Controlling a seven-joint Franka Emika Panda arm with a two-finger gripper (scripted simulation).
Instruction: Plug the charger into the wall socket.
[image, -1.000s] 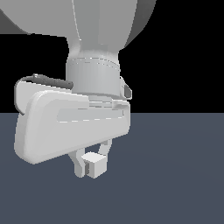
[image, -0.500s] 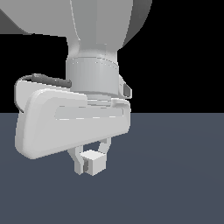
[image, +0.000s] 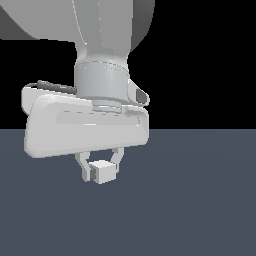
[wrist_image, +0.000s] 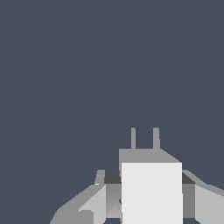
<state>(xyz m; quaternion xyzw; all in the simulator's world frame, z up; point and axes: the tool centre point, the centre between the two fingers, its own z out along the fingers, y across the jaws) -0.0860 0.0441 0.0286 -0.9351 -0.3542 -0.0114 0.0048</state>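
The charger (image: 104, 172) is a small white-grey cube held between the fingers of my gripper (image: 101, 173), under the big white hand. In the wrist view the charger (wrist_image: 151, 190) shows a pale face and two thin prongs pointing away from the hand. One grey finger (wrist_image: 103, 199) presses on one side of it and the other finger (wrist_image: 205, 201) on the opposite side. My gripper (wrist_image: 151, 205) is shut on it. The wall socket is out of view in both views.
A plain dark blue-grey floor (image: 200, 210) fills the lower half of the exterior view, with black background above it. The wrist view shows only the same dark floor (wrist_image: 87, 78) beyond the prongs.
My gripper with the charger in it has risen a little and drifted slightly toward the exterior view's left. The grip on the charger is the same.
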